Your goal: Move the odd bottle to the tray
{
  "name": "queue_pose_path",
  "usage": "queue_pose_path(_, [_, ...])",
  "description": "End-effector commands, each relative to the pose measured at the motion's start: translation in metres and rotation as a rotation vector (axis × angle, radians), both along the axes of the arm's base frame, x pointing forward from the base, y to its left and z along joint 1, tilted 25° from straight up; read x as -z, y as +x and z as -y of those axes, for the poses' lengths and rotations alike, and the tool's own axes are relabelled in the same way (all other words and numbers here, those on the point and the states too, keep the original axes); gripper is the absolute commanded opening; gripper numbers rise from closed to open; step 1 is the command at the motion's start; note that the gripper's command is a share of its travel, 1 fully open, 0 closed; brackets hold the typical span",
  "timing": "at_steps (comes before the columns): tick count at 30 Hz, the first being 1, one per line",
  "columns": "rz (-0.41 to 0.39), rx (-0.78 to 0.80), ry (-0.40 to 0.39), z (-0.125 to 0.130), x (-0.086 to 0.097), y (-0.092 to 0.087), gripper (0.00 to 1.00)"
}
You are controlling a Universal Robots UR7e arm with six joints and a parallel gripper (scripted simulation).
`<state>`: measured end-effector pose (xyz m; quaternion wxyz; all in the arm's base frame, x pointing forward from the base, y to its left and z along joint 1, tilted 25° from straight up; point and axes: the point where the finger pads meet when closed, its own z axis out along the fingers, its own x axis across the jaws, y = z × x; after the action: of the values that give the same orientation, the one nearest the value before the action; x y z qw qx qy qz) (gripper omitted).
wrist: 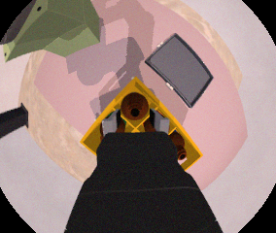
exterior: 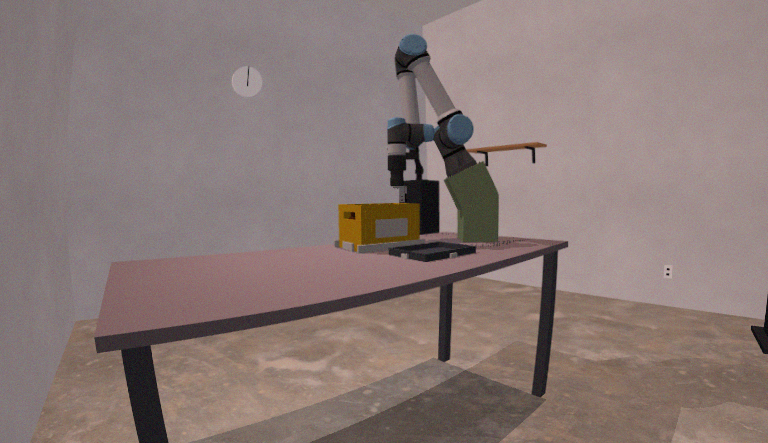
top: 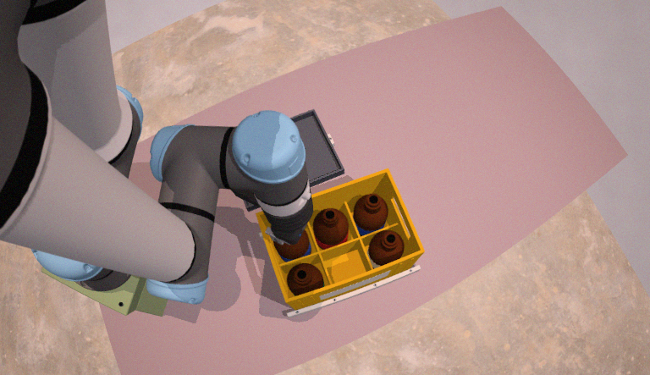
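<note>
Colours I'm seeing on the feed

Yellow crate, brown bottles, dark grey tray, dusty pink tabletop, and my arm's grey with light blue caps.

Top view: yellow crate w/ six compartments sits on the pink table, five brown bottles standing in it – two in the far row at middle and right, two in the near row at left and right, near-middle cell holds no bottle. Fifth bottle, far-left cell, is mostly hidden under the gripper, which hangs straight over it w/ fingers spread wide, nothing between them. Dark tray lies just beyond the crate's far side, partly covered by the arm's blue-capped wrist joint; green base block at lower left.
</note>
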<state>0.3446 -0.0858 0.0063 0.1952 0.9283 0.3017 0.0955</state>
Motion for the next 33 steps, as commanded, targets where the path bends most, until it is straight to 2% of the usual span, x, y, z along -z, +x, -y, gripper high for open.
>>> queue_pose_path(1, [-0.001, 0.002, 0.002, 0.0, 0.001, -0.001, 1.0])
queue_pose_path(24, [-0.002, 0.002, 0.002, 0.002, 0.005, 0.0, 1.0])
queue_pose_path(33, [-0.001, 0.002, 0.001, 0.005, 0.013, 0.003, 1.0])
